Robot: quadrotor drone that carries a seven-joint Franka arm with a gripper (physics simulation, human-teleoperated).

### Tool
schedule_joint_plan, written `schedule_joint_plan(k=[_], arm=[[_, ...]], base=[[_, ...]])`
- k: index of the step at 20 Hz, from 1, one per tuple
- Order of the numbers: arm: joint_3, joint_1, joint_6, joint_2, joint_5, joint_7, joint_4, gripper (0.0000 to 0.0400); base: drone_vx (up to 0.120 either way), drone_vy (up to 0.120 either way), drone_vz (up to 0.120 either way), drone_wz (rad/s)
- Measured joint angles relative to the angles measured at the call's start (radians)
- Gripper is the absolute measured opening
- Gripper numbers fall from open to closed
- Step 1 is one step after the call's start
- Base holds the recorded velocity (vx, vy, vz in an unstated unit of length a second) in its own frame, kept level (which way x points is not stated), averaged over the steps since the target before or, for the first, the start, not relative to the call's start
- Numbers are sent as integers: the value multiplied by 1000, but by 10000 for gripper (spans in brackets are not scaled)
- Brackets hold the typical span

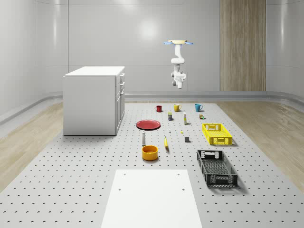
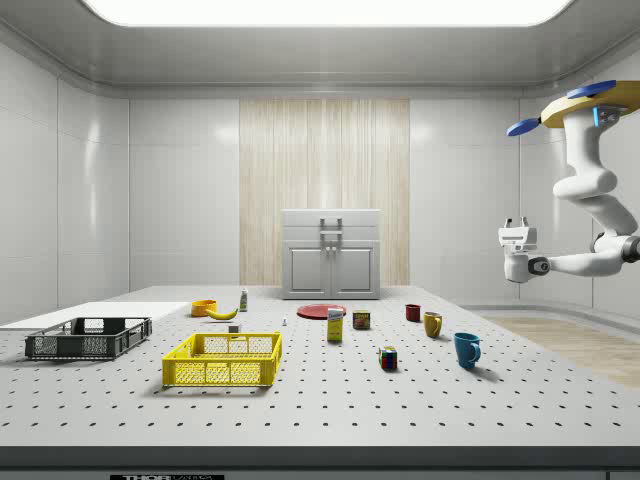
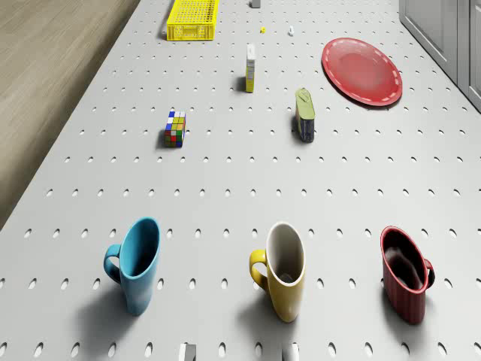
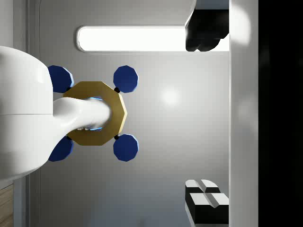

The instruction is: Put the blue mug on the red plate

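The blue mug [image 3: 140, 263] stands on the table [image 3: 225, 150], beside the yellow mug [image 3: 282, 269], well apart from the red plate [image 3: 361, 70]. Nothing is done yet. The drone [image 2: 590, 103] hovers high above; its gripper [image 2: 515, 240] holds nothing, jaws spread wide.

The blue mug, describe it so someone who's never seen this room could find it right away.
Start at the white cabinet on the perforated table; in the whole-scene view, a row of three mugs stands to its right, toward the back wall. The blue mug is the rightmost, next to the yellow mug, farthest from the red mug.
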Motion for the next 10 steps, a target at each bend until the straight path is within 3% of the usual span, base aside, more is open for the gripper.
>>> schedule_joint_plan(k=[6,10], arm=[[1,-3,-98,25,1,-2,128,400],[2,-4,-145,53,2,-2,206,400]], base=[[0,7,0,0],[110,120,0,0]])
